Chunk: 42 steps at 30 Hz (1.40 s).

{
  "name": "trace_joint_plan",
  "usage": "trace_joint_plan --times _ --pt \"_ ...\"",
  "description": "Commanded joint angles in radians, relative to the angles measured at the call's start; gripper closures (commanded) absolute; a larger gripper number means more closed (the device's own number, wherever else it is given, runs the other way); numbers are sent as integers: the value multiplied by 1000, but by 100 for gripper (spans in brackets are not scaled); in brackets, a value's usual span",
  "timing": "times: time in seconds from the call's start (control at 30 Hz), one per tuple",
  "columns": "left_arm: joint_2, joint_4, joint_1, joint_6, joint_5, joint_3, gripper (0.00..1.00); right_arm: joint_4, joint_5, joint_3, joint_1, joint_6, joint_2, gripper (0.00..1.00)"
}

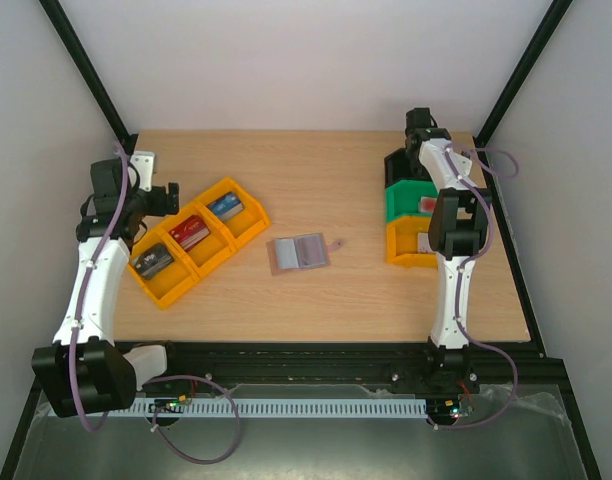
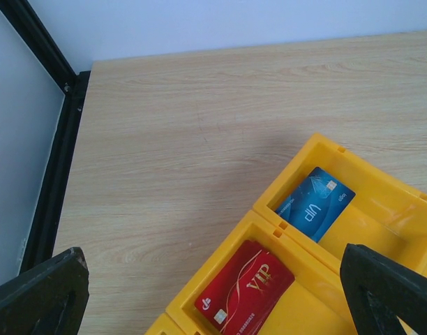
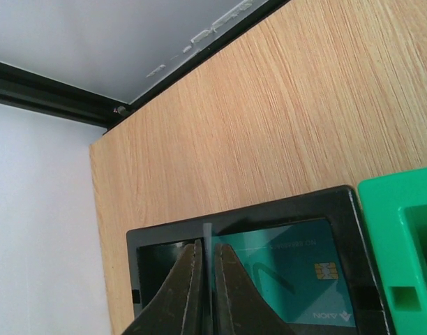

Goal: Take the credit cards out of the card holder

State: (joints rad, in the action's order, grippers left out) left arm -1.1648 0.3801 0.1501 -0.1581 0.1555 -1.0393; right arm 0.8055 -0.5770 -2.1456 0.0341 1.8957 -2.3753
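Observation:
The card holder (image 1: 298, 252) lies open on the middle of the table, pale blue-grey inside up, apart from both arms. My right gripper (image 3: 208, 244) hangs over a black bin (image 3: 171, 234), shut on the thin pale edge of a credit card (image 3: 208, 230) held upright. A teal card (image 3: 290, 272) lies flat in that bin. My left gripper (image 2: 212, 255) is wide open over the yellow bin row (image 2: 301, 244), nothing between its fingers (image 2: 39, 293). A red card (image 2: 247, 294) and a blue card (image 2: 316, 204) lie in separate compartments, and a grey one (image 1: 152, 261) in the third.
A green bin (image 1: 411, 205) and an orange bin (image 1: 406, 245) stand in a row with the black bin (image 1: 398, 165) by the table's right edge. The black frame post (image 2: 56, 160) borders the table's left side. White walls close in all round.

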Motion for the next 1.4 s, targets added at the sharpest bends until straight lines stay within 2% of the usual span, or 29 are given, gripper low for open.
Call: trace_joint_plan --times 0.0,0.23,0.47,0.57,0.8,0.87,0.93,1.03,1.1,1.27,1.37 --pt "21 -10 9 -16 -8 18 1 14 -58 25 8 48 -28 94" --pt "31 2 20 -17 -10 24 1 -13 -87 82 17 99 -7 93" --pt "27 -7 25 -11 -3 26 1 -25 -111 84 21 74 21 82" --pt "22 -8 25 -11 3 18 1 -118 -140 67 20 -88 41 81" --pt "-1 3 25 -22 7 -31 1 -329 -94 71 17 -684 166 75" --pt "-4 6 25 -26 8 -41 1 -410 32 99 3 -893 204 76" --pt "-7 15 24 -35 11 -52 1 -440 227 77 -13 -1115 209 76" --pt "-7 37 24 -48 20 -62 1 -294 427 -72 -16 -1386 174 76" --pt "-5 59 24 -50 21 -65 1 -196 553 -111 -16 -1498 166 74" --pt "-11 98 20 -46 55 -71 1 -39 751 -76 -16 -1613 168 72" --pt "-23 102 9 -49 59 -79 1 66 801 -109 -17 -1637 109 81"
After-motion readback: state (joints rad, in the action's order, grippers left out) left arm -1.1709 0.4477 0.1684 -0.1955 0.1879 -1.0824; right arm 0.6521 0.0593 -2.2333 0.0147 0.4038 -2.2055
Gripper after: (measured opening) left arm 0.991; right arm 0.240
